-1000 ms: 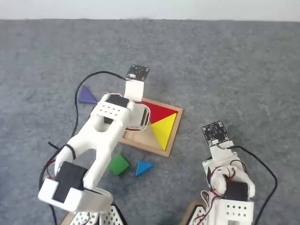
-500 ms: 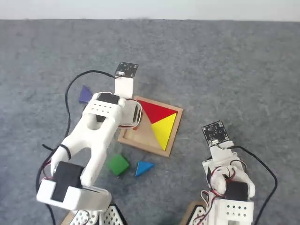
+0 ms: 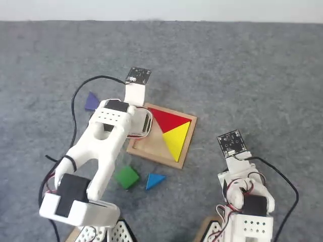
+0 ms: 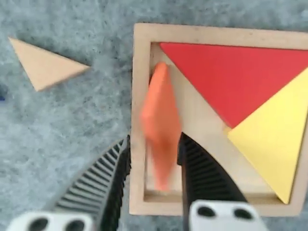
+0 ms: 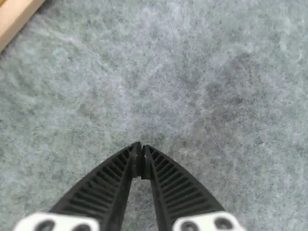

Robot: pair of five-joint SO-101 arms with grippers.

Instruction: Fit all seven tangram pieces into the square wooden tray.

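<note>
From above, my left arm point(image 3: 101, 146) hangs over one edge of the tray point(image 3: 185, 149). In its wrist view, the left gripper point(image 4: 155, 143) is open around the orange piece point(image 4: 161, 110), which lies loose just inside that rim. In the right wrist view, the right gripper point(image 5: 141, 148) is pressed together over the mat point(image 5: 216, 72).

The left arm point(image 3: 101, 151) is a white moulded shell with black motor blocks, a grid of small round holes on its wrist housing and a thin black cable point(image 3: 75, 97). It carries a small black circuit board point(image 3: 138, 75). The right arm point(image 3: 247, 199) is also white, with its own black board point(image 3: 232, 142) and red-and-white wires point(image 3: 225, 205). The left end effector point(image 4: 154, 144) and right end effector point(image 5: 141, 149) have black, ribbed, tapering fingers on white bases with round screw holes.
</note>
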